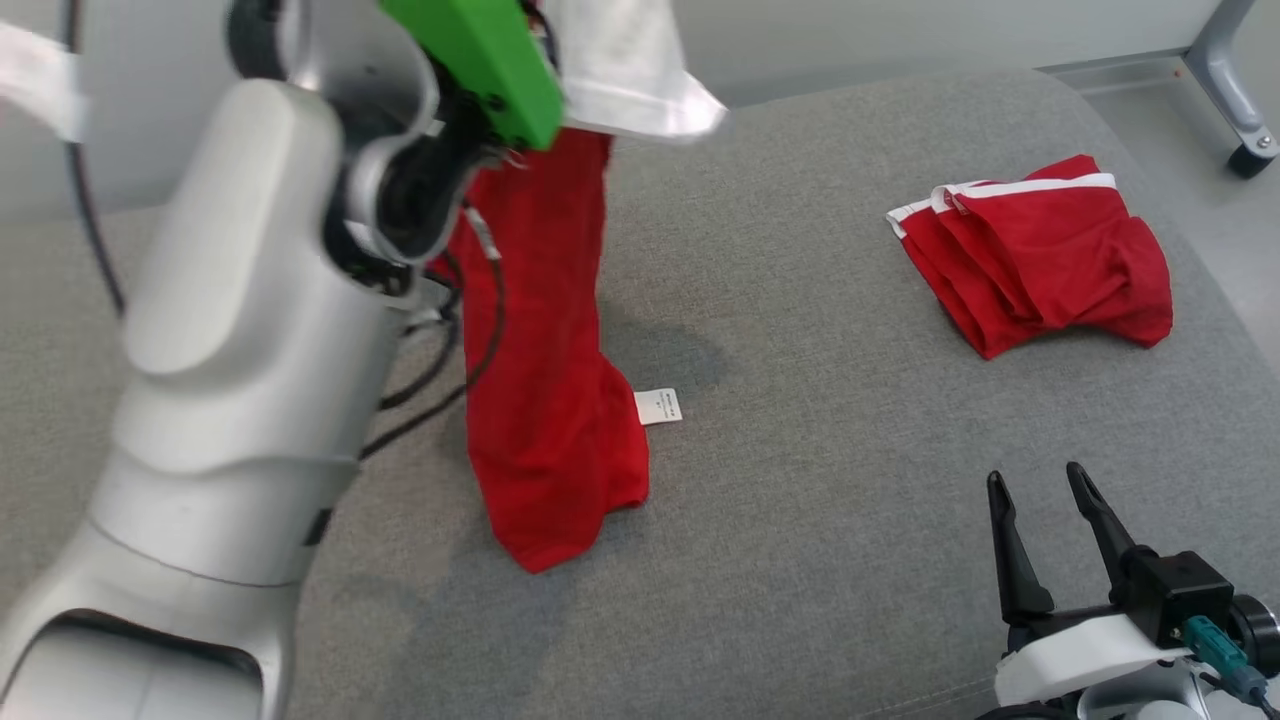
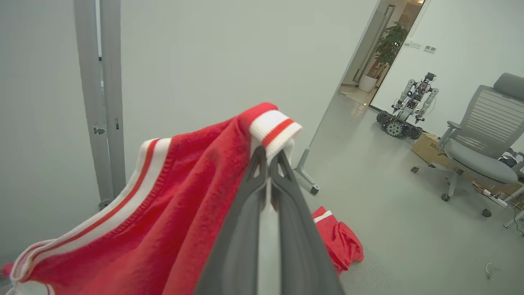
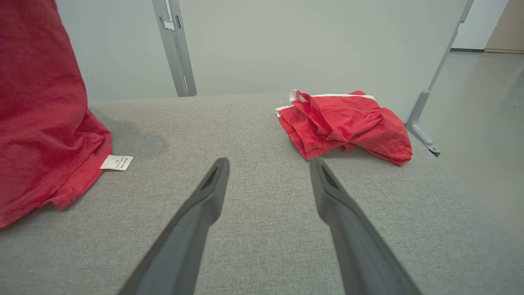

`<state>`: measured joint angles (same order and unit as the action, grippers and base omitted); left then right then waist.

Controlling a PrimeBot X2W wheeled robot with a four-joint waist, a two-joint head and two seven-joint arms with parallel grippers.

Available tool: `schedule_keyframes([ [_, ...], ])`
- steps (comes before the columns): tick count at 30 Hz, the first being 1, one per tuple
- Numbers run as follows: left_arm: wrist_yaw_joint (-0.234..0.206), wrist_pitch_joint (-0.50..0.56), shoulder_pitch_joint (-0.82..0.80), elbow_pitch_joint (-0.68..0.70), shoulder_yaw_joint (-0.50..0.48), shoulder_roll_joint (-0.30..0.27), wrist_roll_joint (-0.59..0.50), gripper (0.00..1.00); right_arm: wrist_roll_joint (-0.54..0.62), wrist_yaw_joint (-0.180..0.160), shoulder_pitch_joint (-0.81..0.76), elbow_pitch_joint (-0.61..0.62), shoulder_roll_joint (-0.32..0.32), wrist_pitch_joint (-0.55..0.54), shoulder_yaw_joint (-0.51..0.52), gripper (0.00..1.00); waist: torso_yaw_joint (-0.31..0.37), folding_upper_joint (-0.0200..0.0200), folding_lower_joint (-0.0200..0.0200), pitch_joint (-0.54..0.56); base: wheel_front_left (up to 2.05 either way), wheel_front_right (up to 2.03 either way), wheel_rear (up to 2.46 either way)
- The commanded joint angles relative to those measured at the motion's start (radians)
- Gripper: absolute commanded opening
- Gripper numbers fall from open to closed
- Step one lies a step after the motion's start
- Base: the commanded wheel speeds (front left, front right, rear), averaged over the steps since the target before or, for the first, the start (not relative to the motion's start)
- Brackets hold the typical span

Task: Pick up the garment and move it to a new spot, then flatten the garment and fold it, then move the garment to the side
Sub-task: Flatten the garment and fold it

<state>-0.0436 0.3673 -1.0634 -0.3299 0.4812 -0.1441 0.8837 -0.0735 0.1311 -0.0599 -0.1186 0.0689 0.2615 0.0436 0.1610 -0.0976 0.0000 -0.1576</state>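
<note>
Slippage looks the likeliest trouble: the left claw is pinched shut on only the striped trim of the hanging red garment, its tail resting on the grey bench, while the right claw hovers wide open, empty.

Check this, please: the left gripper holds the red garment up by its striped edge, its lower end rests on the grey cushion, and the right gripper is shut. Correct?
One error: the right gripper is open, not shut; the right wrist view shows its fingers wide apart. The rest holds: the left gripper grips the striped edge of the garment, lower end on the cushion.
</note>
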Motion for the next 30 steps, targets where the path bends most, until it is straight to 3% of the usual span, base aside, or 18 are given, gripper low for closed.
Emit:
schedule_keyframes([
  [1, 0.007, -0.003, 0.010, -0.009, 0.015, 0.012, -0.006, 0.00, -0.006, -0.001, 0.011, 0.002, -0.002, 0.002, -0.006, 1.00, 0.007, 0.0002, 0.0000, -0.014, 0.00, 0.00, 0.00],
  [6, 0.023, -0.045, 0.093, -0.087, 0.096, 0.081, 0.026, 0.00, -0.013, -0.001, 0.034, -0.008, -0.007, 0.001, -0.033, 1.00, 0.048, 0.0002, 0.0000, -0.040, 0.00, 0.00, 0.00],
  [10, 0.029, -0.092, 0.152, -0.105, 0.200, 0.093, 0.107, 0.00, -0.016, -0.001, 0.045, -0.015, -0.009, 0.002, -0.043, 1.00, 0.084, 0.0002, 0.0000, -0.068, 0.00, 0.00, 0.00],
  [19, -0.057, -0.263, 0.132, -0.021, 0.563, 0.093, 0.360, 0.00, -0.029, -0.001, 0.085, -0.022, -0.013, 0.001, -0.055, 1.00, 0.154, 0.0002, 0.0000, -0.141, 0.00, 0.00, 0.00],
  [23, -0.074, -0.348, 0.109, -0.023, 0.682, 0.093, 0.424, 0.00, -0.034, -0.001, 0.099, -0.026, -0.017, 0.002, -0.062, 1.00, 0.173, 0.0002, 0.0000, -0.164, 0.00, 0.00, 0.00],
  [27, -0.060, -0.449, 0.080, -0.016, 0.765, 0.093, 0.478, 0.00, -0.040, -0.001, 0.105, -0.034, -0.018, 0.002, -0.061, 1.00, 0.177, 0.0002, 0.0000, -0.177, 0.00, 0.00, 0.00],
  [28, -0.062, -0.471, 0.077, -0.022, 0.772, 0.093, 0.482, 0.03, -0.041, -0.001, 0.105, -0.036, -0.018, 0.002, -0.060, 1.00, 0.176, 0.0002, 0.0000, -0.177, 0.00, 0.00, 0.00],
  [29, -0.067, -0.493, 0.075, -0.030, 0.779, 0.093, 0.484, 0.31, -0.044, -0.001, 0.105, -0.037, -0.018, 0.002, -0.061, 1.00, 0.175, 0.0002, 0.0000, -0.177, 0.00, 0.00, 0.00],
  [30, -0.072, -0.514, 0.071, -0.040, 0.784, 0.092, 0.481, 0.72, -0.048, -0.001, 0.106, -0.038, -0.019, 0.002, -0.061, 1.00, 0.173, 0.0002, 0.0000, -0.177, 0.00, 0.00, 0.00],
])
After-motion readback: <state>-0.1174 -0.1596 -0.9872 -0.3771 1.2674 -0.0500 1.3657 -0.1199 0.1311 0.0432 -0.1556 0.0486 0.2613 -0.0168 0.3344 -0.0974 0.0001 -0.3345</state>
